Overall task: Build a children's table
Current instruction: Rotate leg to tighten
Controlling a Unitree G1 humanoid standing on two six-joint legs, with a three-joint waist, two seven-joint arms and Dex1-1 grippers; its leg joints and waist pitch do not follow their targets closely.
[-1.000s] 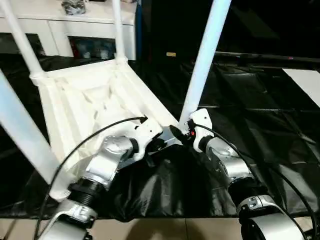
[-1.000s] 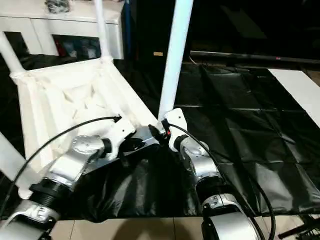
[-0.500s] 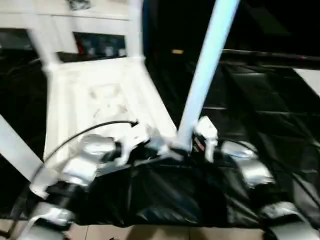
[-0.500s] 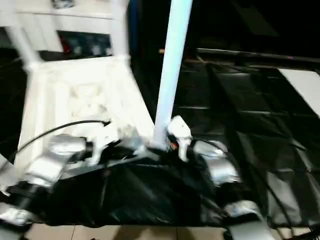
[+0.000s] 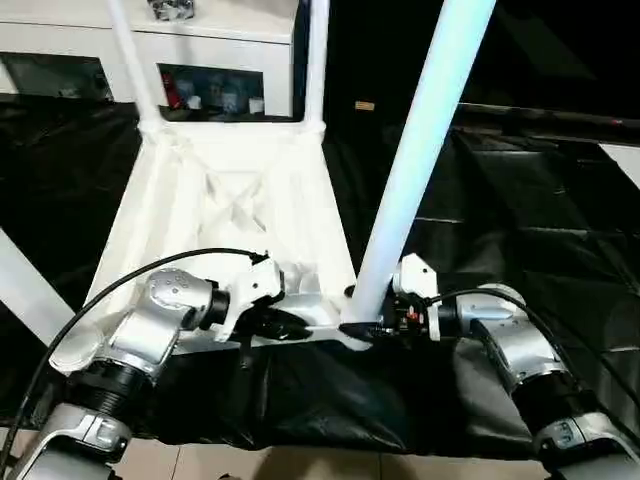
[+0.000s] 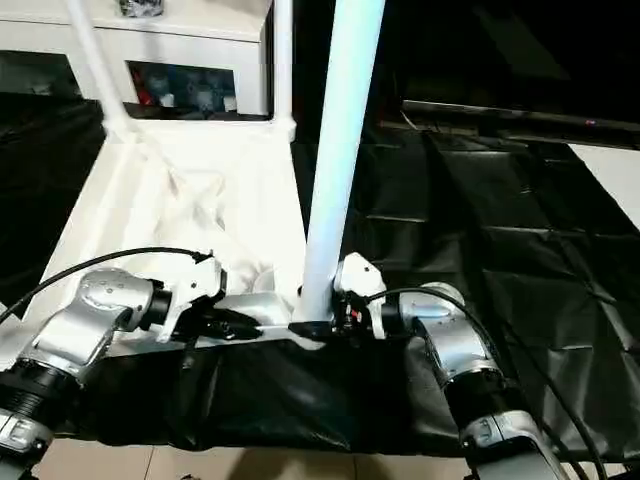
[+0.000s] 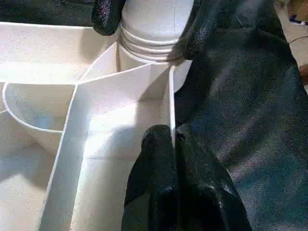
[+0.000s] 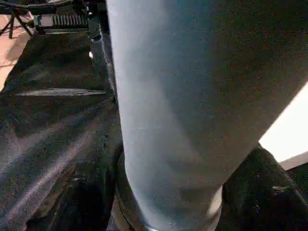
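- White table top (image 5: 230,215) lies upside down on a black plastic sheet (image 5: 520,230), ribbed X underside facing up; this is the landmark.
- Sheet is wrinkled and glossy, with taped seams; it covers the surface all round the top and hangs over the near edge.
- Below that near edge, pale tiled floor (image 5: 300,468) shows.
- Near right leg (image 5: 425,150) stands upright in the near right corner socket of the top, with its upper end out of frame.
- Two far legs (image 5: 318,60) rise from the far corners; another leg (image 5: 30,290) slants up at the near left corner.
- Left gripper (image 5: 290,324) sits at the near rim of the top, just left of the near right leg; in the left wrist view its black fingers (image 7: 159,183) are pinched closed on the thin rim wall.
- Right gripper (image 5: 362,329) is at the base of the near right leg; its fingers (image 8: 267,192) sit on either side of the leg and clamp it just above the socket.
- Black cable (image 5: 120,285) loops over the left forearm above the top.
- Behind the top's far edge stands a white cabinet (image 5: 200,50) with glass doors; small items inside are too small to name.
- Right of the cabinet, room is dark; a white panel (image 5: 625,160) lies on the sheet far right of the top.
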